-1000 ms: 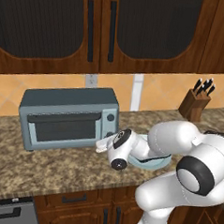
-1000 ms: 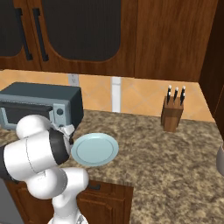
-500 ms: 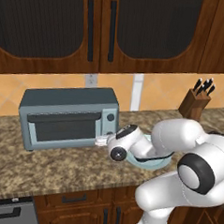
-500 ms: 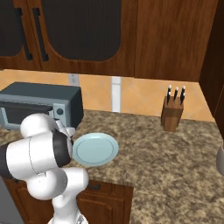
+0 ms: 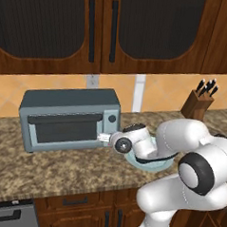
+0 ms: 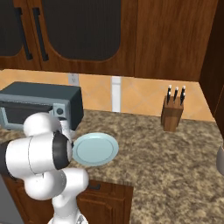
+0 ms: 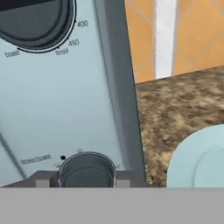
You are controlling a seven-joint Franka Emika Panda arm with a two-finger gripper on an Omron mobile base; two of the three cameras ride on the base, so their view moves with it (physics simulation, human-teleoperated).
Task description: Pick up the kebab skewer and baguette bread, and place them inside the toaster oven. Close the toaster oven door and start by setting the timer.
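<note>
Hand point(image 7: 86, 180) | moved in, clamped on toaster oven point(image 5: 67, 118) lower knob point(image 7: 86, 171)

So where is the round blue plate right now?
The plate lies flat on the speckled counter, just to the right of the toaster oven. In the left base view the robot's arm covers part of it.

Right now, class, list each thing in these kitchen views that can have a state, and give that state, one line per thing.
toaster oven door: closed, flush against the oven front.
gripper: shut on the lower knob of the toaster oven.
upper knob: untouched, above the gripper.
plate: flat on the counter, nothing on it.
knife block: upright, knives in their slots.
upper cabinet doors: closed.
</note>
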